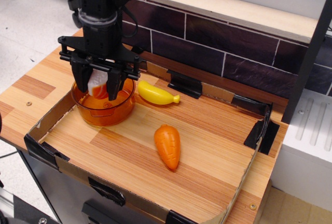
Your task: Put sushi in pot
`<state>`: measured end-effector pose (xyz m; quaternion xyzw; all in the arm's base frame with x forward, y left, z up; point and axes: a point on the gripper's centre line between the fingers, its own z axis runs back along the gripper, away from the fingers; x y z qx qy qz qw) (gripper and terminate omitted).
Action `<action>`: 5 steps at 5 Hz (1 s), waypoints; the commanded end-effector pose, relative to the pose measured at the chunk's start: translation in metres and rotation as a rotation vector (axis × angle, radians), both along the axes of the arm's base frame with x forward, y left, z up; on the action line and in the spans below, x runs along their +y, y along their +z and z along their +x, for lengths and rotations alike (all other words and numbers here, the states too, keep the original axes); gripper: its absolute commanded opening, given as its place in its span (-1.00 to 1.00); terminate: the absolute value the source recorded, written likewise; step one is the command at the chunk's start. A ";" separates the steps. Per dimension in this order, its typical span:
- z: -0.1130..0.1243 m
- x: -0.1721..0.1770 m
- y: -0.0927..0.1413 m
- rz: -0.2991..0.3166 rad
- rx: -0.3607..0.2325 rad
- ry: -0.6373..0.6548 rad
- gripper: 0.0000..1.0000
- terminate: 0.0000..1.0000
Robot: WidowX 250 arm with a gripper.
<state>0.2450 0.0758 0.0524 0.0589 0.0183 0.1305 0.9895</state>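
The amber-orange pot [88, 111] stands at the left end of the wooden tray. My black gripper [98, 90] hangs straight down over the pot with its fingertips [115, 86] dipped inside the rim. It is shut on the sushi [96, 82], whose white rice side faces me with a bit of orange salmon below. The sushi hangs within the pot's walls, just above its floor. The fingers hide the back of the pot.
A yellow toy banana [155, 94] lies just right of the pot. An orange toy carrot [168, 145] lies in the middle of the tray. Low cardboard walls [244, 180] with black corner clips ring the tray. A dark tiled wall [228, 47] rises behind.
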 end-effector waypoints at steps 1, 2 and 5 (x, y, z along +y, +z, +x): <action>0.000 0.007 0.007 0.036 -0.007 0.061 -1.00 -1.00; -0.004 0.004 0.000 0.108 0.000 0.081 -1.00 -1.00; -0.005 0.002 -0.006 0.125 0.034 0.120 1.00 -1.00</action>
